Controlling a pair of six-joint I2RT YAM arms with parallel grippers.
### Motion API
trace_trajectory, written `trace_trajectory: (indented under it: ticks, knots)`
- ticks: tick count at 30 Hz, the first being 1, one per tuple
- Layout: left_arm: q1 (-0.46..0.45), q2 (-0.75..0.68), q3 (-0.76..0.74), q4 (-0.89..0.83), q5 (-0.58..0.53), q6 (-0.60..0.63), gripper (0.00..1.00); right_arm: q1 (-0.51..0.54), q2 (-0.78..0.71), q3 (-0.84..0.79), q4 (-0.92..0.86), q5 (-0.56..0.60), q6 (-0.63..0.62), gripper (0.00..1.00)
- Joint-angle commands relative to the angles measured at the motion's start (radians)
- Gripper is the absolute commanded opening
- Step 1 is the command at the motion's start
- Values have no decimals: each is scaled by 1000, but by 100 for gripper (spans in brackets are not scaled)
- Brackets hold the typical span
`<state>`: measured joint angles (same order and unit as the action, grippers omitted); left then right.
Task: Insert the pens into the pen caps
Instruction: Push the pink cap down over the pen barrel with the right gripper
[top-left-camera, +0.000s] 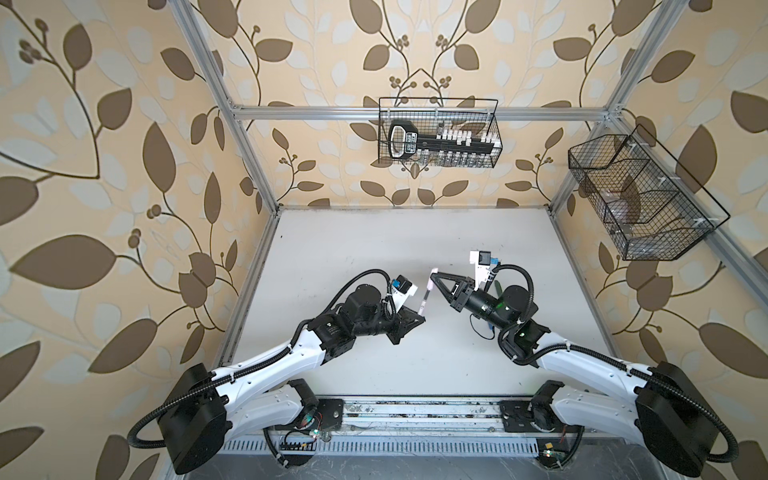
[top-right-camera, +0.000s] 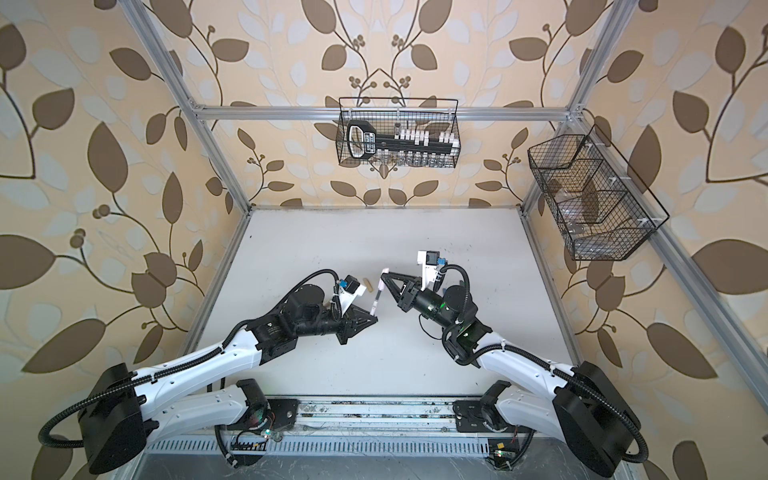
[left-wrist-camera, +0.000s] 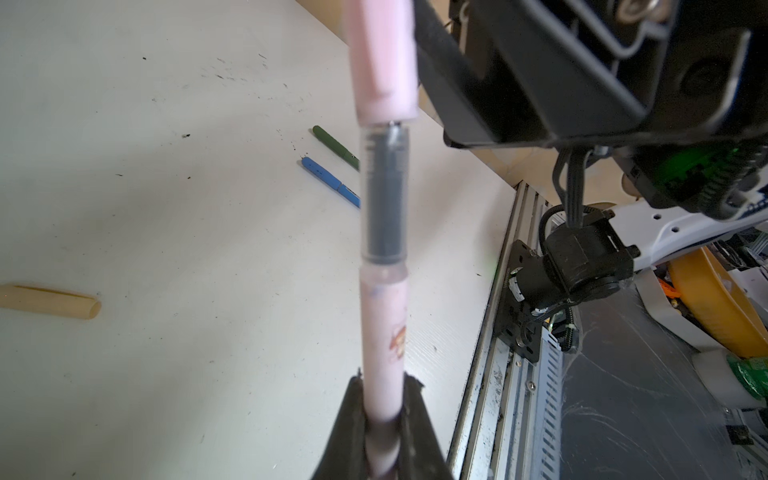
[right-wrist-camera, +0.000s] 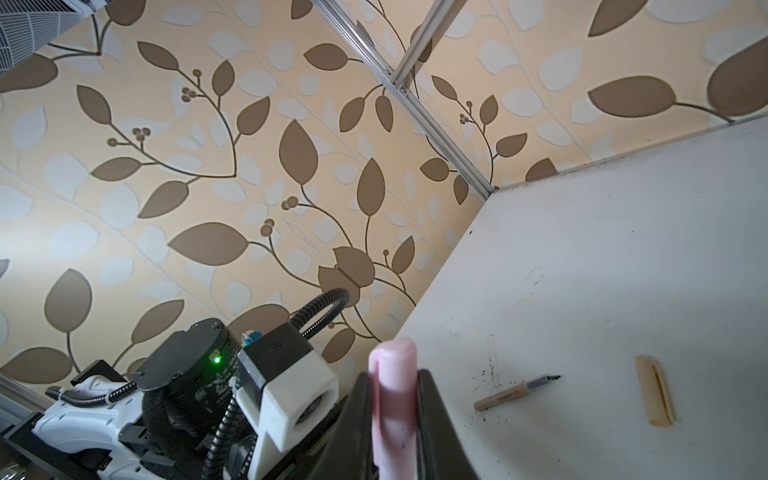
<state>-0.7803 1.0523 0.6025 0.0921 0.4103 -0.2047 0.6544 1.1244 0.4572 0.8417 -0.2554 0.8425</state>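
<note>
Left gripper (left-wrist-camera: 384, 380) is clamped on the pink pen (left-wrist-camera: 382, 324); right gripper (right-wrist-camera: 392, 374) is clamped on the pink cap (right-wrist-camera: 392, 353). Verify you see the tip at the cap mouth, above the middle of the desk (top-left-camera: 374, 249).

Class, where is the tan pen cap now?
In a top view the tan pen cap lies on the table, between the left arm's wrist camera and the pink pen.

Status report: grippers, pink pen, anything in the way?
Left gripper shut on pink pen. Right gripper shut on pink cap. Tip at cap mouth. Nothing between.
</note>
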Motion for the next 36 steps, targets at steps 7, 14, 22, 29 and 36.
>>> trace_trajectory:
  ticks: [7, 14, 22, 29, 36]
  knots:
    - [-10, -18, 86, 60, -1, 28, 5, 8, -3, -11, 17, -15, 16, 17]
    - [-10, 11, 113, 85, 12, 35, 5, 5, -66, 12, -85, -19, -23, 18]
    - [-10, 11, 129, 62, -14, 57, 5, 5, -106, 47, -180, -47, -61, 18]
    - [-10, 23, 149, 35, -37, 85, 4, 5, -126, 96, -313, -88, -143, 37]
    - [-10, 24, 137, 37, -64, 82, 4, -32, -243, 144, -553, -91, -234, 55]
